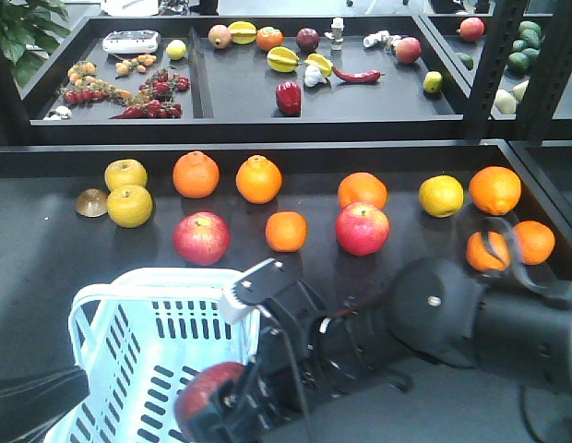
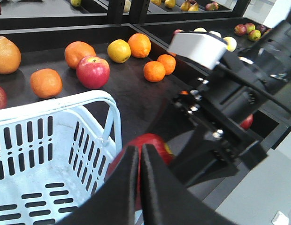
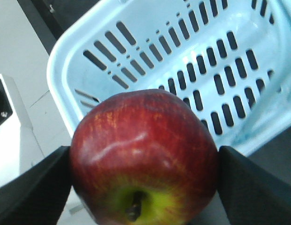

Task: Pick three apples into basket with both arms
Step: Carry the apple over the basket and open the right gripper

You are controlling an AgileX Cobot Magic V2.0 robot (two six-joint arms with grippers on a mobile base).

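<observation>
My right gripper [image 1: 215, 406] is shut on a red apple [image 1: 201, 388] and holds it over the right rim of the light blue basket [image 1: 148, 281]. In the right wrist view the apple [image 3: 143, 140] sits between the two fingers [image 3: 33, 187], with the basket [image 3: 65, 61] beyond it. My left gripper [image 2: 139, 152] is shut and empty, pointing at that apple [image 2: 155, 143] beside the basket [image 2: 56, 105]. Two more red apples [image 1: 201, 238] [image 1: 362, 228] lie on the black table behind the basket.
Several oranges [image 1: 258, 178] and yellow fruits [image 1: 129, 205] lie around the apples on the table. A raised back shelf [image 1: 203, 115] holds assorted fruit and peppers. Black frame uprights [image 1: 494, 65] stand at the right. The right arm [image 1: 434, 318] lies across the front of the table.
</observation>
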